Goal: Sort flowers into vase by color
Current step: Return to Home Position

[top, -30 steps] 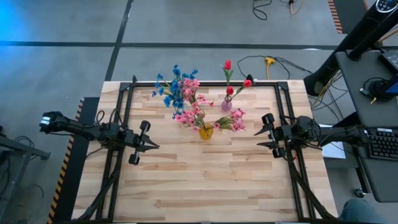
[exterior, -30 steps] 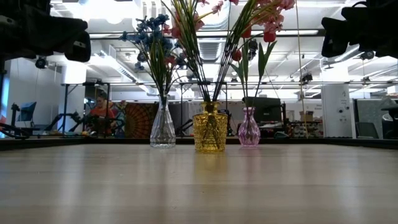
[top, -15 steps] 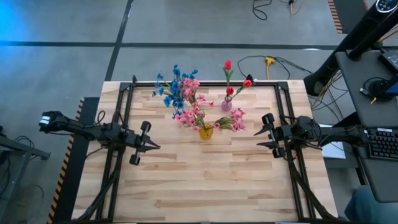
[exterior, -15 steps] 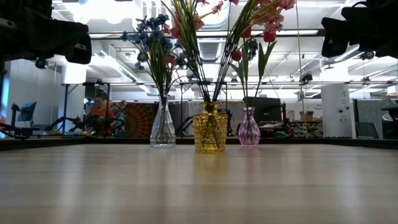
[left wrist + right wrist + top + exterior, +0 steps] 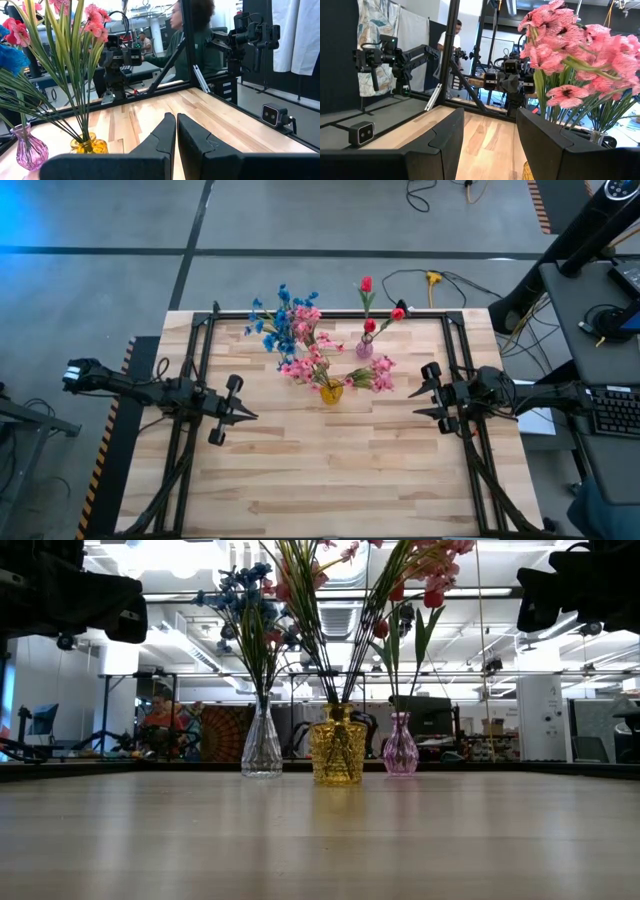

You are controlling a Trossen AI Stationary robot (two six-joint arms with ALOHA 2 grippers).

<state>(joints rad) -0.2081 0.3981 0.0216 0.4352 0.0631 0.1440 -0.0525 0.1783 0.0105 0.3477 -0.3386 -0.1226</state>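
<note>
Wood table (image 5: 330, 480): flowers (image 5: 300, 340) in three vases (image 5: 338, 755) grouped by the far edge, left gripper (image 5: 248, 416) pressed together, right gripper (image 5: 420, 392) spread, each near its side edge, well apart.

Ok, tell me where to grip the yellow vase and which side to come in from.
Grip the yellow vase across its wide lower body, below the narrow neck, coming in level over the bare tabletop in front of it. The pink flowers fan out above its mouth and to both sides, so a top approach looks blocked. The open right pincer seems suited.
</note>
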